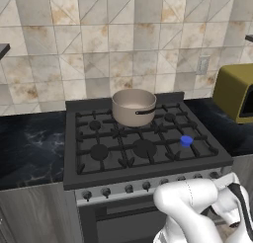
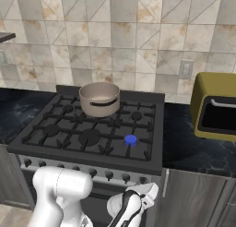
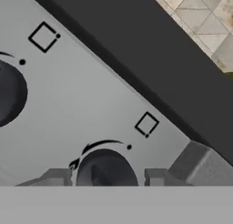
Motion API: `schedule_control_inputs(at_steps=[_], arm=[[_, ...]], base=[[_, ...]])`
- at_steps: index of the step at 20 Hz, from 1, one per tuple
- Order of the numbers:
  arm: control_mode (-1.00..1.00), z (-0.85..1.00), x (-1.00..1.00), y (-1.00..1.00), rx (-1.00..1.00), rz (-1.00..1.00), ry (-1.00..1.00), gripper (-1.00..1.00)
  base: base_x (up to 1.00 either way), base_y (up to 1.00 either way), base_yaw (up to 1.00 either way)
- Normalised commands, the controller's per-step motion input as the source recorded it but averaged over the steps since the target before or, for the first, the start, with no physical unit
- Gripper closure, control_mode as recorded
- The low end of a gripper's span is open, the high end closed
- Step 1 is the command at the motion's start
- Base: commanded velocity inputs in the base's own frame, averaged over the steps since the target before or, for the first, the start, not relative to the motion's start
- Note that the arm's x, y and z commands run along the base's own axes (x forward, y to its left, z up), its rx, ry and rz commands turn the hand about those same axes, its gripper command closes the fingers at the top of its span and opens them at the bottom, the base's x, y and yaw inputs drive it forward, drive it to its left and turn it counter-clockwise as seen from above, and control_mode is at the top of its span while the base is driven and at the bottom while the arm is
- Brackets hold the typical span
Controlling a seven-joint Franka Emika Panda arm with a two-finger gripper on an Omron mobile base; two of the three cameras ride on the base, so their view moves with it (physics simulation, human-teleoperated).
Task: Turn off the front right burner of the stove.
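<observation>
The robot's two-finger gripper (image 3: 107,177) is spread open, one dark finger (image 3: 57,176) on each side of a small dark round knob (image 3: 105,170) on the silver panel (image 3: 68,114) of the dark grey gas stove (image 1: 143,173). Up on the cooktop, the small front right burner (image 1: 186,141) shows a bright blue flame spot among black grate prongs. A tan metal pot (image 1: 133,106) sits behind, over the back middle. A yellow-olive toaster oven (image 2: 215,106) stands on the dark marbled bench (image 2: 193,147) to the right.
</observation>
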Motion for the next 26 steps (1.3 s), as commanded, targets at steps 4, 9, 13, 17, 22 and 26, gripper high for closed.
schedule_control_inputs(at_steps=[4, 9, 13, 17, 22, 26], arm=[[-1.0, 0.0, -0.13, 0.0, 0.31, -0.14, -0.07, 1.0], [-1.0, 0.0, -0.06, 0.0, 0.34, -0.13, -0.06, 1.0], [-1.0, 0.0, -0.01, 0.0, 0.33, -0.11, -0.07, 1.0], [-1.0, 0.0, 0.0, 0.0, 0.32, -0.09, -0.06, 1.0], [-1.0, 0.0, 0.0, 0.0, 0.33, -0.1, -0.04, 1.0], [-1.0, 0.0, 0.0, 0.0, 0.34, -0.1, -0.02, 1.0]], base=[[0.0, 0.0, 0.0], [0.0, 0.0, 0.0], [0.0, 0.0, 0.0], [0.0, 0.0, 0.0], [0.0, 0.0, 0.0], [0.0, 0.0, 0.0]])
